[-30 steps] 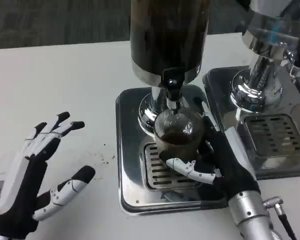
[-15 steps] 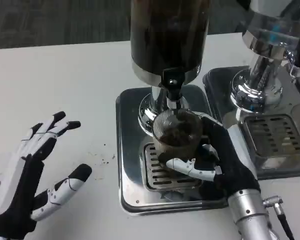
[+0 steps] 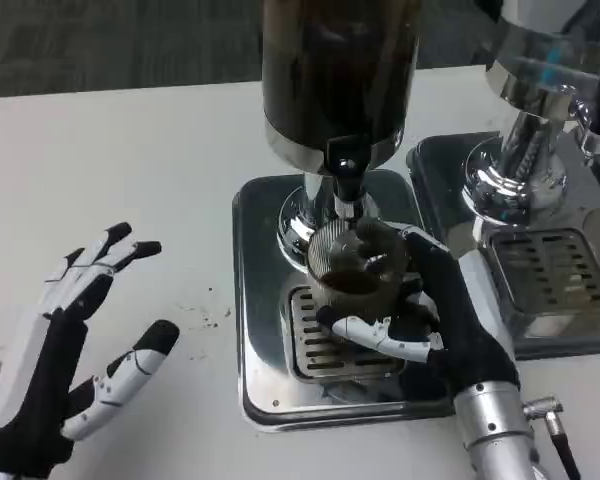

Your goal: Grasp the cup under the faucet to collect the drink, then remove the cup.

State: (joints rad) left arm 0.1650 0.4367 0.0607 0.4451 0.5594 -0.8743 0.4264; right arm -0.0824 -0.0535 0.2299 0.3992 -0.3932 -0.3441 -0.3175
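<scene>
Right robot hand (image 3: 430, 310) around cup (image 3: 350, 265), seemingly under faucet (image 3: 344, 180).

I get a single head view, mounted high on the robot and tilted steeply down across the white table (image 3: 130, 170). It faces forward towards grey carpet at the top edge. It sits close in: the dark cylindrical drink dispenser (image 3: 340, 70) rises past the frame's top, and both forearms enter from the bottom edge.

Lab or office test bench: white table (image 3: 130, 170), grey carpet (image 3: 100, 45), two drink dispensers (image 3: 340, 80).
</scene>
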